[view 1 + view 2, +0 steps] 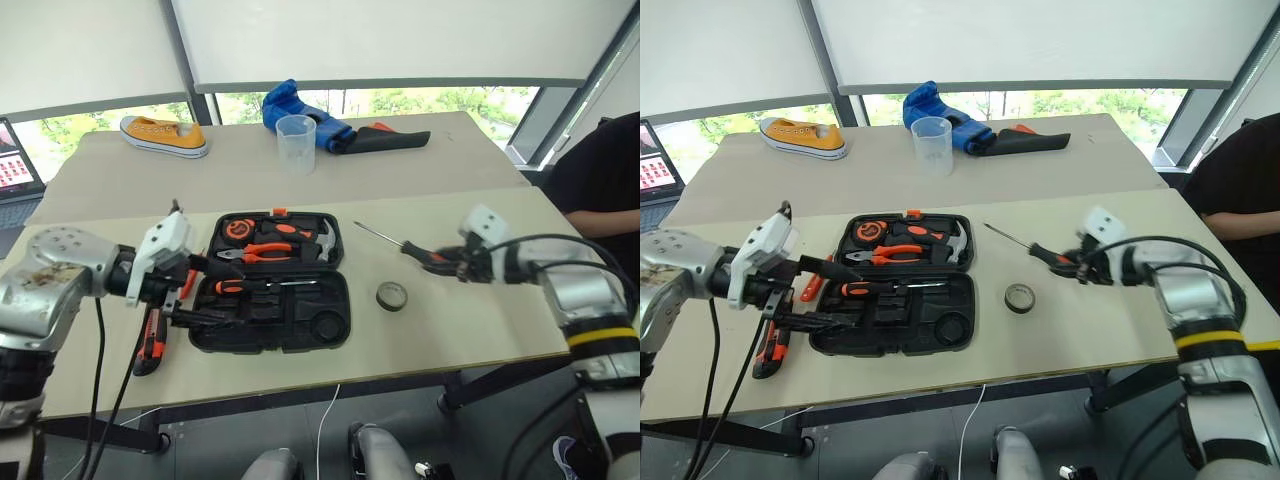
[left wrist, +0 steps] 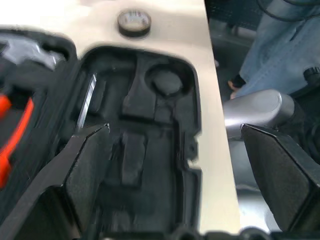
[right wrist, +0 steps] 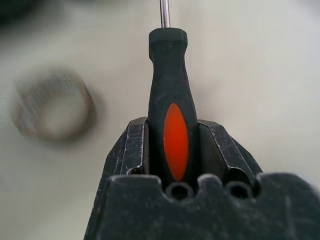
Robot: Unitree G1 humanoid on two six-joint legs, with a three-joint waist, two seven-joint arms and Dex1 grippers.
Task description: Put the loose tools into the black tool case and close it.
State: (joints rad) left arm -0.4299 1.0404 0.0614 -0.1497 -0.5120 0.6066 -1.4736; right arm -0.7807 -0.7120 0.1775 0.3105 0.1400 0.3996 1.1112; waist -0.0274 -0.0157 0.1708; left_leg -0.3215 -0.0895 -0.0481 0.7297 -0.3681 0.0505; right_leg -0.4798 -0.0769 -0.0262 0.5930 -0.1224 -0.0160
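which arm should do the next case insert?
Right. The right gripper is already shut on a screwdriver beside the open black tool case. The left gripper hangs open and empty over the case's recesses.

A pale wooden table [image 1: 470,330] is seen carrying the open black tool case [image 1: 272,283], a small dark tape roll [image 1: 391,296] just to its right, and an orange-black utility knife [image 1: 151,344] at its left, while a far table [image 1: 420,160] bears a yellow shoe [image 1: 164,136], a clear cup [image 1: 296,143] and blue cloth [image 1: 300,108].
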